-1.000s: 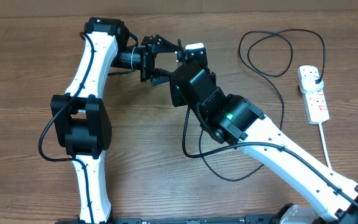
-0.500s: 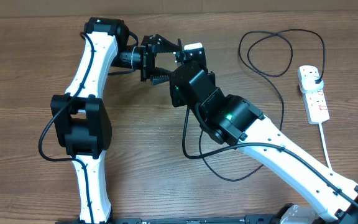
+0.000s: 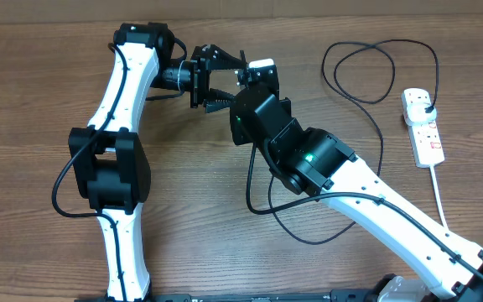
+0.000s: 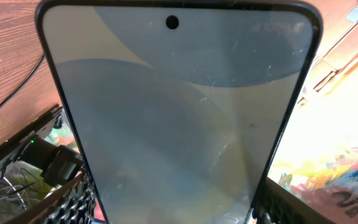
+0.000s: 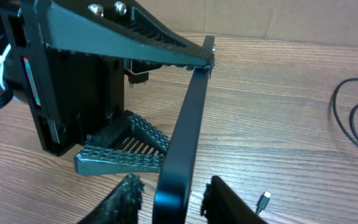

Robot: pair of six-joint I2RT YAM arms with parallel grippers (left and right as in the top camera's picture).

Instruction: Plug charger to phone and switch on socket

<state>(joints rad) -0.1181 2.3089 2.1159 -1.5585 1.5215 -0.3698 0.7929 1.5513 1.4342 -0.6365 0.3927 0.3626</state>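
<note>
Pale blue-grey on the screen and dark along the rim, the slim rectangular phone is off the surface, held in the air over the middle of the far edge region. In the left wrist view the screen faces the camera and fills the frame, punch-hole lens at the top. The left claw pinches the phone. Its upper ribbed finger meets the upper end of the rim and the lower finger meets it further down, with the phone leaning between them. The right claw is spread. Its two fingers straddle the near end of the phone, with a sliver of gap showing on each side.

The small metal connector tip of the long thin black charger cable lies on the brown wooden surface, just beside the right claw and apart from the phone. The cable forms a loop near the far right corner, then passes under the right arm. Its white plug sits in the white oblong power strip, which lies along the right edge. The strip's white cord trails toward the near right corner.
</note>
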